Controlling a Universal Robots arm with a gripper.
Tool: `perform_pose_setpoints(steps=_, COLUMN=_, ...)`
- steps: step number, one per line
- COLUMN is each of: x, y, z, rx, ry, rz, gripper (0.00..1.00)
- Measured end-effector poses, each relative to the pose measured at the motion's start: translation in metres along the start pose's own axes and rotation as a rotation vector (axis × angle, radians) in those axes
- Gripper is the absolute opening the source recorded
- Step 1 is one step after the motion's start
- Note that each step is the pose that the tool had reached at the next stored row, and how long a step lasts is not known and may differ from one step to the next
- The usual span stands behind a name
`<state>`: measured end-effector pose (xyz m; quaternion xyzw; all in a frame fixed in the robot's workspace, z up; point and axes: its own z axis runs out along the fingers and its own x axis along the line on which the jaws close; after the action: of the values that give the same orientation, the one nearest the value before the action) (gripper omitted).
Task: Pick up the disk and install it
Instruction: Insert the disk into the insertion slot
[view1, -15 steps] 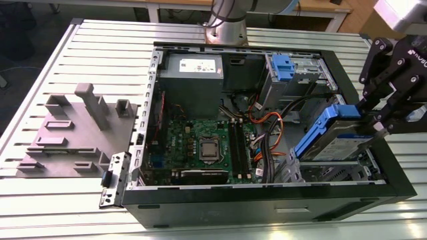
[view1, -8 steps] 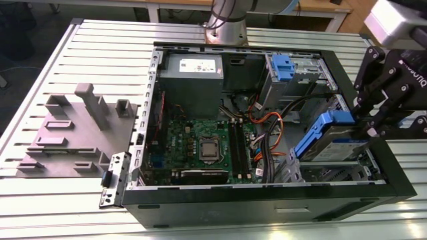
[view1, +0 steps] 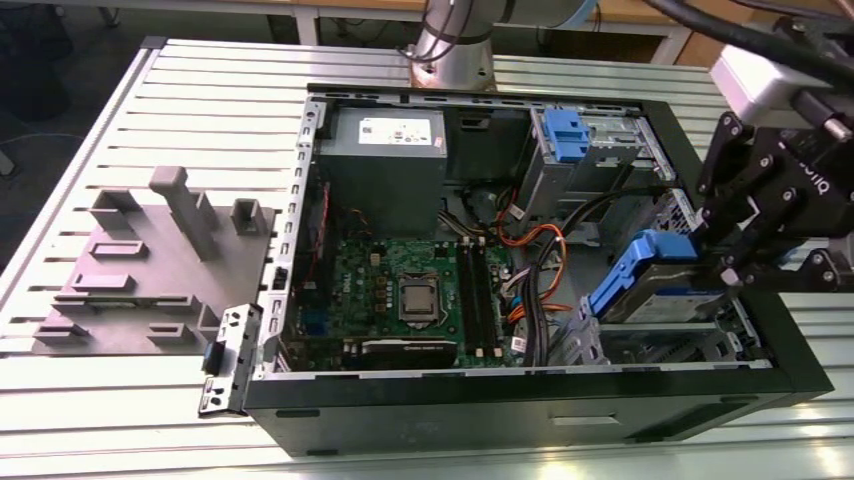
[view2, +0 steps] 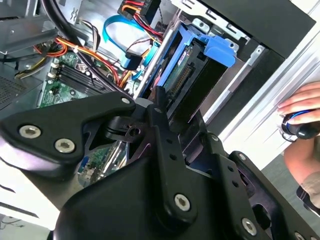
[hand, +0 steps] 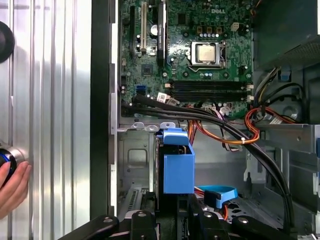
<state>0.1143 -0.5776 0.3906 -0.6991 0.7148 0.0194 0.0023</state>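
Blue-railed disk (hand: 178, 171), tilted, is clamped in the gripper (view1: 715, 262) and juts ahead of it, over the open computer case (view1: 534, 397).

There are one computer case (view1: 534, 395), one motherboard (view1: 400, 270), one disk (view1: 650, 290), one bare blue clip (view1: 566, 135) and one grey fixture (view1: 147, 270).

Bright even light, soft shadows (table (hand: 50, 100) glare)

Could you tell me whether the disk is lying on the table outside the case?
No, the disk sits tilted inside the open case.
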Motion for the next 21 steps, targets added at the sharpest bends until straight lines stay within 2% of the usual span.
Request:
perform_pose_setpoints(steps=17, x=0.0015, y=-0.0008, z=0.0306, rx=0.0, ry=0.0, rz=0.0, gripper=0.35)
perform_pose_setpoints(steps=21, x=0.0015, y=-0.0008, z=0.0312, rx=0.0, ry=0.0002, rz=0.0, gripper=0.35)
